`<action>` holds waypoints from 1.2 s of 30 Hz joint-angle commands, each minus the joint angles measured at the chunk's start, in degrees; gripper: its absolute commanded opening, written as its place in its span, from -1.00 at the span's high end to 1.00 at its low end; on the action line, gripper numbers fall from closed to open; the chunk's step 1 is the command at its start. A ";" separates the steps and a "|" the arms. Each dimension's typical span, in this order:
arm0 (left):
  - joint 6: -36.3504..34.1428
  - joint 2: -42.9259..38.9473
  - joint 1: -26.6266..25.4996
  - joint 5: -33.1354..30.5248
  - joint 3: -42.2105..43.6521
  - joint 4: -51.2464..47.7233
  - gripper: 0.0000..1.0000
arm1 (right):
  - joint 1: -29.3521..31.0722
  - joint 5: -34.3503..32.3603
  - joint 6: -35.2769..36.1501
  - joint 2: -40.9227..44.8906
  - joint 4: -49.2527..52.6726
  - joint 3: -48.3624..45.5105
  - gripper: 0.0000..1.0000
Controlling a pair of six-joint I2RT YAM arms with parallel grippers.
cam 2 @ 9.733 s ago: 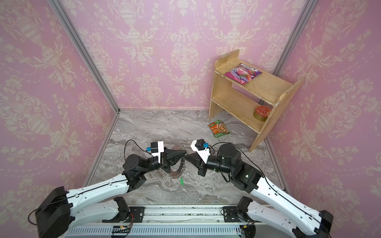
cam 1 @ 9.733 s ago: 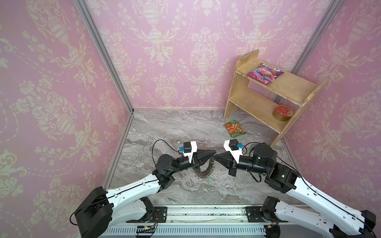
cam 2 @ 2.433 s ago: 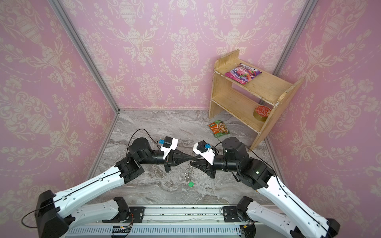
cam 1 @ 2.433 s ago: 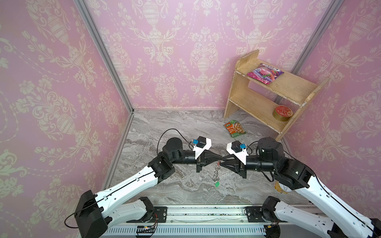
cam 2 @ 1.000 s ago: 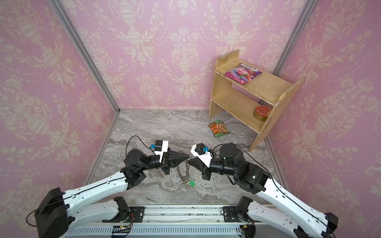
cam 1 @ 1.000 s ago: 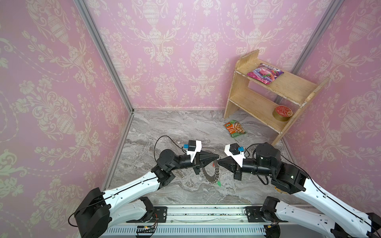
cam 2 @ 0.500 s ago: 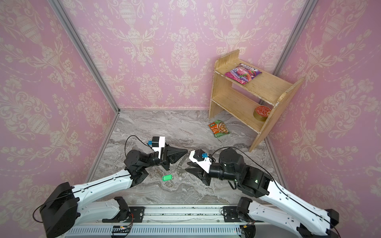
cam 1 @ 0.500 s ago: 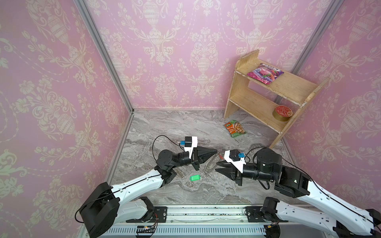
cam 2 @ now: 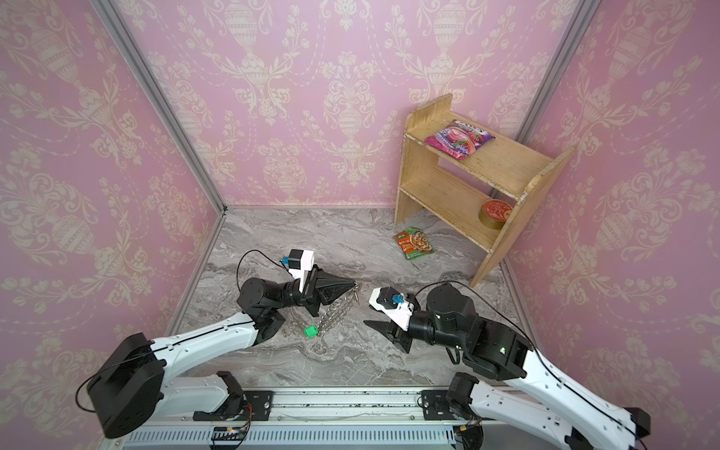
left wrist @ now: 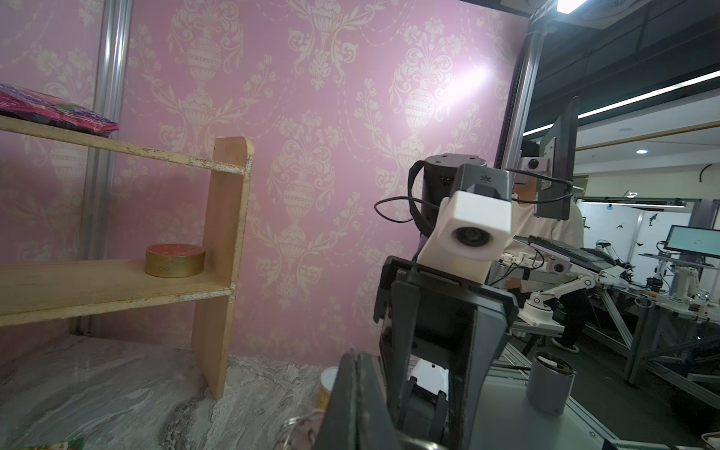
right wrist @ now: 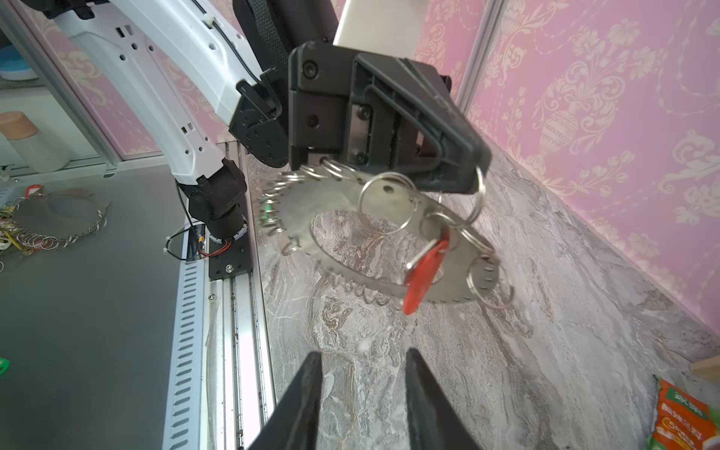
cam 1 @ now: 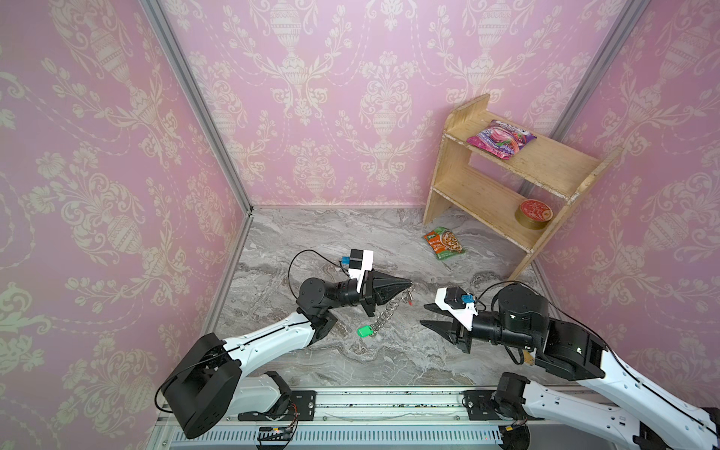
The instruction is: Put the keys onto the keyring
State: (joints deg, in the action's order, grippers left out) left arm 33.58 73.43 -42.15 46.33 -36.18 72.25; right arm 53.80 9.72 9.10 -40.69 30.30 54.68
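My left gripper [cam 1: 409,287] [cam 2: 353,287] [left wrist: 356,360] is shut on the rim of the keyring [cam 1: 383,313] [cam 2: 330,307] [right wrist: 300,210], a flat grey ring edged with wire loops. The keyring hangs tilted in the air, well above the marble floor. A key with a red tag [right wrist: 424,272] [cam 1: 409,298] dangles from loops right by the left gripper [right wrist: 473,175]. A green tag [cam 1: 363,331] [cam 2: 310,331] lies at the ring's low end. My right gripper [cam 1: 426,315] [cam 2: 370,311] [right wrist: 362,352] stands open and empty, a short way right of the keyring.
A wooden shelf [cam 1: 506,195] stands at the back right, with a pink packet [cam 1: 500,138] on top and a red tin [cam 1: 533,214] below. An orange-green food packet [cam 1: 444,243] lies on the floor before it. Pink walls close three sides.
My right gripper was shut, tip to tip with the left at the keyring. It has let go, opened and drawn back right. The keyring swung, its green tag going left.
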 commanded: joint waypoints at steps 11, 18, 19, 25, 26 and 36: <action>3.82 -0.48 0.35 3.34 -3.08 5.18 1.00 | -3.04 2.76 2.05 -3.59 -7.80 -2.08 0.13; 4.30 -0.39 0.40 3.51 -3.08 5.50 1.00 | -3.02 1.09 2.86 -3.87 -10.35 -2.95 0.12; 4.38 -0.35 0.37 3.66 -3.17 5.62 1.00 | -3.04 1.49 2.55 -3.96 -10.98 -3.08 0.12; 5.29 0.00 0.37 3.77 -3.45 6.37 1.00 | -3.06 1.75 1.84 -4.33 -14.17 -4.20 0.25; 5.35 -0.02 0.38 3.78 -3.54 6.33 1.00 | -3.05 2.28 1.59 -4.72 -14.50 -4.16 0.36; 5.19 -0.39 0.35 3.86 -3.15 6.24 1.00 | -3.06 0.07 1.09 -3.34 -14.08 -3.99 1.00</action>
State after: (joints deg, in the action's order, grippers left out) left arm 37.45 73.60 -42.15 49.04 -37.85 75.66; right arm 51.07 10.48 10.44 -44.86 16.73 50.37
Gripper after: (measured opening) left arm 0.044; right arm 0.044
